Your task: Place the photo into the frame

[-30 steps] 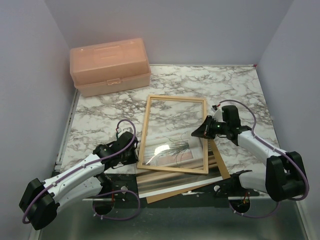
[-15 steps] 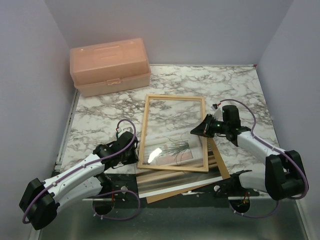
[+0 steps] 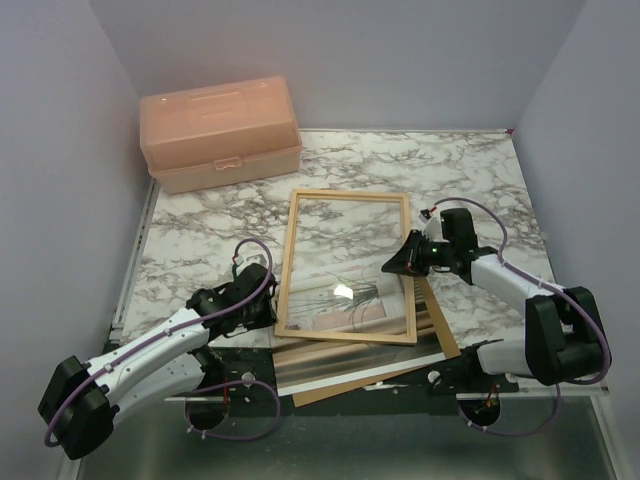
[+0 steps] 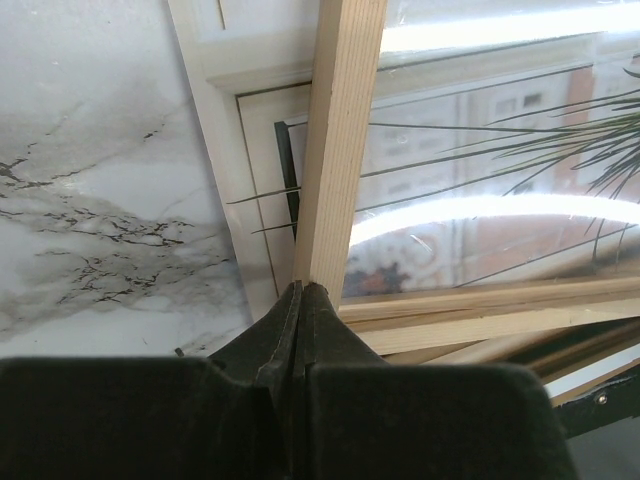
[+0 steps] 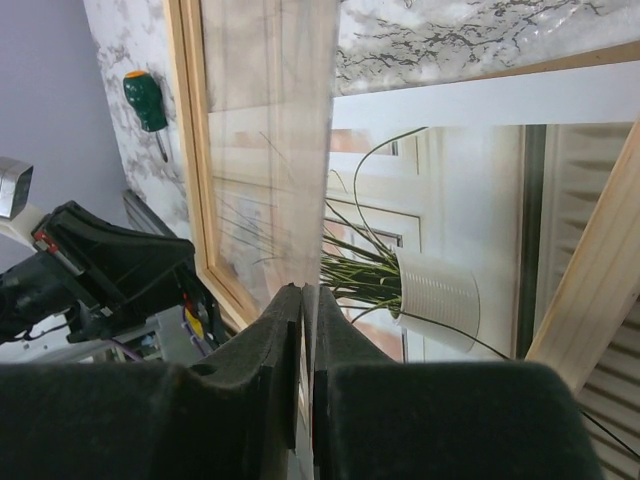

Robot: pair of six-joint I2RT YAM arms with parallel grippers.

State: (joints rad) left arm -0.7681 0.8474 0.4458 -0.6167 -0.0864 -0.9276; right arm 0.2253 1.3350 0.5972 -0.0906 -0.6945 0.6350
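Top: the frame (image 3: 350, 195) lies mid-table, glass in it, pinched on neither long bar. L gripper (image 3: 265, 308) is on its near-left bar, R gripper (image 3: 400, 265) on the glass inside the right bar. The photo (image 3: 345, 298) lies under it, showing thru the near half only.

L wrist: L gripper (image 4: 300, 295) is shut against the frame (image 4: 345, 120) bar; the photo (image 4: 500, 170) sits askew to it.

R wrist: R gripper (image 5: 308, 300) is narrow and seems to nip the glass edge; the photo (image 5: 440, 300) lies flat below.

Likely step: working the glass loose from the frame. Keep the left arm still at the frame, and lift the glass with the right.
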